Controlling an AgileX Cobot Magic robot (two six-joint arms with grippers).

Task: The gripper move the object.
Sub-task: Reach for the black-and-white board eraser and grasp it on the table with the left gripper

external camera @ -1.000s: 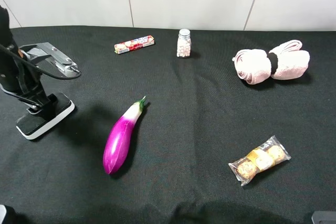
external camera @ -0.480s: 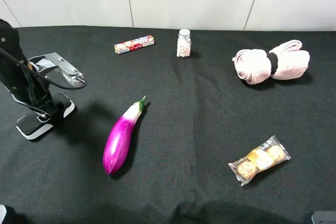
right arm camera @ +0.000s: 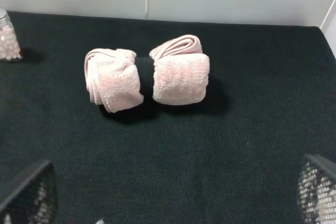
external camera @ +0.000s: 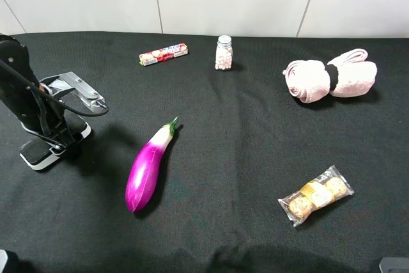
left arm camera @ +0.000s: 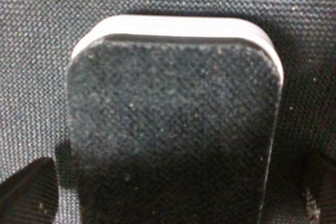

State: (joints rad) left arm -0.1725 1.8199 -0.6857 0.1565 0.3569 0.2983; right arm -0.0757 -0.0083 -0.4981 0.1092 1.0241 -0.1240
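One left gripper (left arm camera: 170, 195) sat low over the one block (external camera: 35, 150), black on top and white beneath, with its two fingers apart, one beside each long edge. One eggplant (external camera: 147, 167) lay near that gripper. One candy roll (external camera: 163, 54), one jar (external camera: 223, 52) and one snack packet (external camera: 316, 194) lay well away. The right gripper (right arm camera: 170, 192), fingers wide apart, faced one pink towel bundle (right arm camera: 147, 77).

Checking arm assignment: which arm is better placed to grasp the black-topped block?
Left. The left gripper hangs over the block, jaws open either side; the right gripper faces the pink towel roll.
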